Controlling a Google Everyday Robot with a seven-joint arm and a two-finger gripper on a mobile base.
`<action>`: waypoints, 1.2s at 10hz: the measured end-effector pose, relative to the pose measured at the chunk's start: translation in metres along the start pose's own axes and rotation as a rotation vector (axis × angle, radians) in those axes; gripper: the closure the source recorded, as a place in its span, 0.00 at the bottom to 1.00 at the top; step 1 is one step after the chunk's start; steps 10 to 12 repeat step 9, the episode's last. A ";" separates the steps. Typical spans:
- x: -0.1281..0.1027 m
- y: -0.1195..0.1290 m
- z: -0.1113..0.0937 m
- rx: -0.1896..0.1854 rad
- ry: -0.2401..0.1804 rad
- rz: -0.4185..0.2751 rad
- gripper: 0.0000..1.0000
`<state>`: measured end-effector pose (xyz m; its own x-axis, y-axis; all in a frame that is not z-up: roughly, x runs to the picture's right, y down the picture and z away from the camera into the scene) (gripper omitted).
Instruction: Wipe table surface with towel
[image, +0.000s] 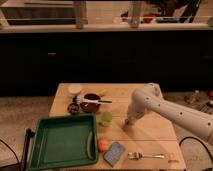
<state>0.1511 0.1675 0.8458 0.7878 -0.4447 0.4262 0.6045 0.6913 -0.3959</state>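
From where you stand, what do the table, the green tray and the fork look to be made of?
Table: pale wood, visible plank lines, matte. Green tray: probably plastic, uniform colour, slight sheen. Fork: likely metal, silvery glint. The gripper hovers just above the table beside the green cup.

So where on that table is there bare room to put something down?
Bare wood lies along the far right of the table, between the gripper and the fork. The left is crowded: green tray, bowls, green cup, blue sponge.
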 end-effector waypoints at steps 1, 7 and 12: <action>-0.011 -0.005 0.002 -0.002 -0.007 -0.024 1.00; -0.066 0.024 0.008 -0.009 -0.066 -0.161 1.00; -0.061 0.041 0.009 -0.018 -0.076 -0.158 1.00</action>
